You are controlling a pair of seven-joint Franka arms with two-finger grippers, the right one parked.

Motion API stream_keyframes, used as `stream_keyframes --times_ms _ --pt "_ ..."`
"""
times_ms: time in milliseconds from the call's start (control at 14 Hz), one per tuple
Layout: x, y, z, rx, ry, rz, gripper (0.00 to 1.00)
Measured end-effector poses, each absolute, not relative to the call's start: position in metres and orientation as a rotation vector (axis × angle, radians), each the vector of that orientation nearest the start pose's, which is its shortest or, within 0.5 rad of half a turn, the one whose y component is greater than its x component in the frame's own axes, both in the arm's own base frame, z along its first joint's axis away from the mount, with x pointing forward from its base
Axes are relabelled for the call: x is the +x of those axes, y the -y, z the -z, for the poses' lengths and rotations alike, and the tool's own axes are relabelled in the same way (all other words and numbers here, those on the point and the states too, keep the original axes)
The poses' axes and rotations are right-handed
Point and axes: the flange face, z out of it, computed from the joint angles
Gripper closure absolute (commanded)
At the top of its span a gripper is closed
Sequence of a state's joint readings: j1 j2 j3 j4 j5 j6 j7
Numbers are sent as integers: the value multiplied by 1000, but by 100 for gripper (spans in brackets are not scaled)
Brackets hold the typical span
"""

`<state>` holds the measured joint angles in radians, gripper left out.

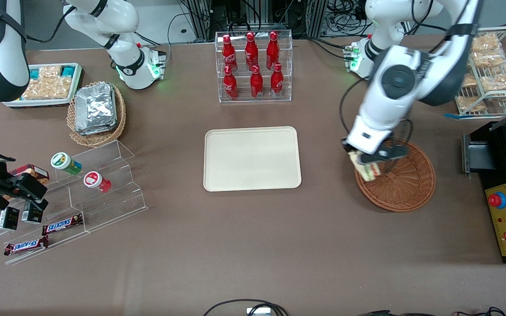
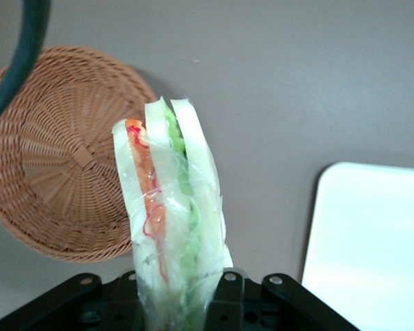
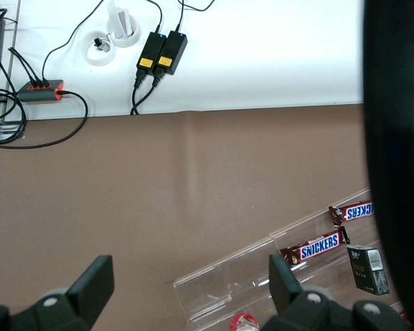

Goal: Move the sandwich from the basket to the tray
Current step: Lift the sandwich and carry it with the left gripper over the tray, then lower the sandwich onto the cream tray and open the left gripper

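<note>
The pincer (image 1: 366, 163) was pinching the sandwich (image 2: 169, 227) by one end, raised over the basket (image 1: 404, 184) edge nearest the tray (image 1: 251, 158) — wedge hanging lengthwise. The tray lay clear sideways toward the parked arm — transfer judged pending.

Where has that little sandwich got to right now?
The sandwich is held in the gripper, lifted over the basket edge nearest the tray.
</note>
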<state>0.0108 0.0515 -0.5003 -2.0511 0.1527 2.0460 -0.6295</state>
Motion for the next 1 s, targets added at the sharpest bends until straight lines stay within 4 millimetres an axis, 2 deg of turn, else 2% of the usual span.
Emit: stream_keyframes --times_ms 214,429,714,1000 --pt "468 310 -396 -3005 -142 75 100" --pt "449 357 -366 -3027 -310 66 100" --pt "427 407 -334 -3072 -418 24 100" --pt "405 440 -296 -3076 -451 12 100"
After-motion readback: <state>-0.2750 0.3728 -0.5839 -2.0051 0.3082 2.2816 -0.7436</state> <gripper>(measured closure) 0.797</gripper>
